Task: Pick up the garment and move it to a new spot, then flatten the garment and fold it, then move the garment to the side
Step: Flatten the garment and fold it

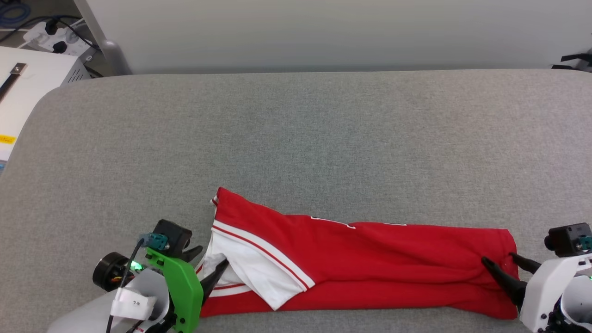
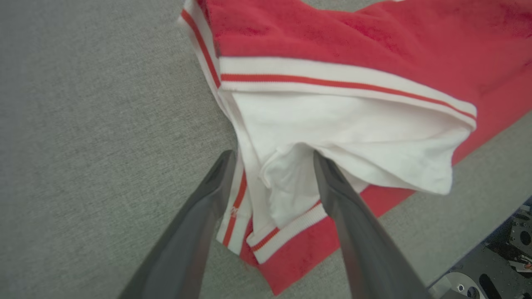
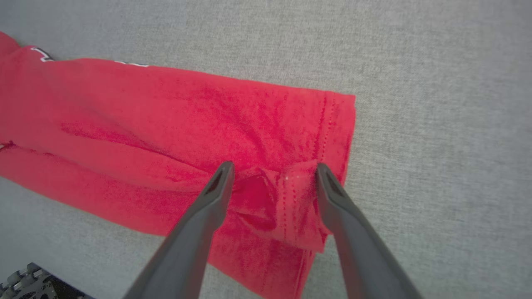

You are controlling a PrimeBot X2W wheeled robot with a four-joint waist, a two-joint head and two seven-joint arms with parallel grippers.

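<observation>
Surface: grey cloth-covered table (image 1: pixel 296 138), rounded at its far corners.
Shirt, location: the red shirt (image 1: pixel 370 259) lies near the table's front edge, stretched across from the left claw to the right claw.
Shirt, condition: doubled over lengthwise into a long band. A white sleeve (image 1: pixel 259 268) with striped trim lies over the left end. A sliver of lettering shows along the far fold line. Creases run through the middle, so it is not truly flat.
Left claw: the left claw (image 1: pixel 210 261) sits at the sleeve end with its fingers apart. In the left wrist view the left claw (image 2: pixel 273 158) straddles a loose bunch of white cloth and nothing is clamped.
Right claw: the right claw (image 1: pixel 499 260) is at the hem (image 3: pixel 328 137) end, fingers likewise apart. In the right wrist view the right claw (image 3: pixel 274 168) has a puckered ridge of red cloth between its tips, unpinched.
Done, as judged: pick-up and relocation appear complete, and a first lengthwise fold is in place.
Outstanding, as judged: the band likely needs folding across its length, and the bundle must then go to the side, which is not yet done.
Concern: the loose sleeve and the puckered hem may spoil a neat second fold unless smoothed.
</observation>
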